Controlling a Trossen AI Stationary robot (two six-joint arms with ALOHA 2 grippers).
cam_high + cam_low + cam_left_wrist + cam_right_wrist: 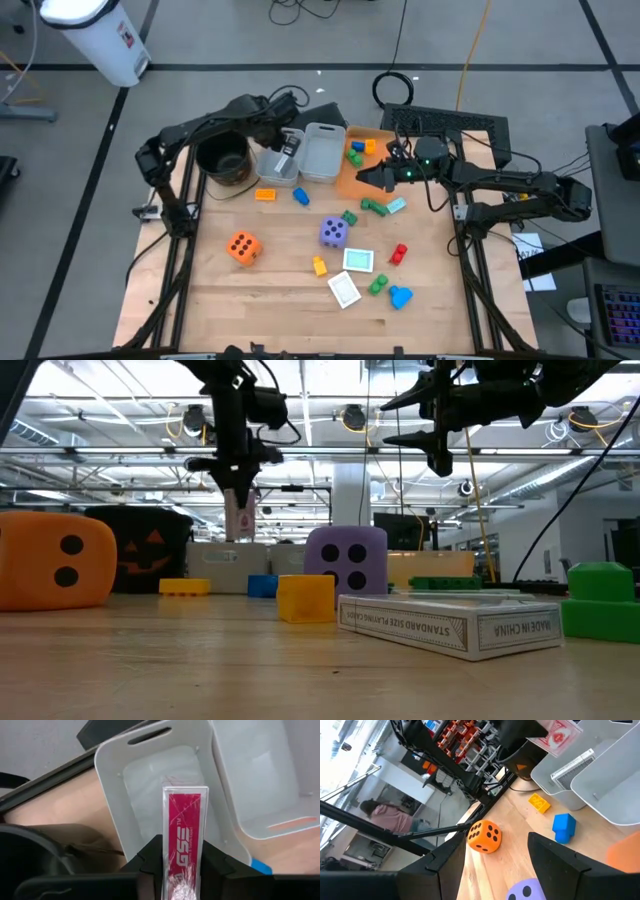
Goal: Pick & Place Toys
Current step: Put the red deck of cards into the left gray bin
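My left gripper (pixel 287 157) hangs over the left grey bin (pixel 150 785) at the table's far side, shut on a red card pack in clear wrap (pixel 183 820). My right gripper (pixel 375 178) stands open and holds nothing, level, above the orange bin's near edge (pixel 350 185). Loose toys lie on the table: an orange die (pixel 243 247), a purple die (pixel 333 232), two card packs (pixel 358 260) (pixel 345 289) and small coloured blocks such as a yellow one (pixel 265 194) and a blue one (pixel 301 197). My left gripper pinches the card pack between its two fingers (pixel 150 862), one on each broad face, at the pack's upper end (pixel 182 870). The fingers come from above, pointing steeply down. The pack sticks out past the fingertips, hanging over the bin's inside, clear of its walls.
A black pot (pixel 222 158) stands left of the grey bins; a second grey bin (pixel 322 152) and the orange bin with blocks (pixel 358 150) lie to the right. Green blocks (pixel 375 207) lie below my right gripper. A person shows in the room beyond (pixel 395 817).
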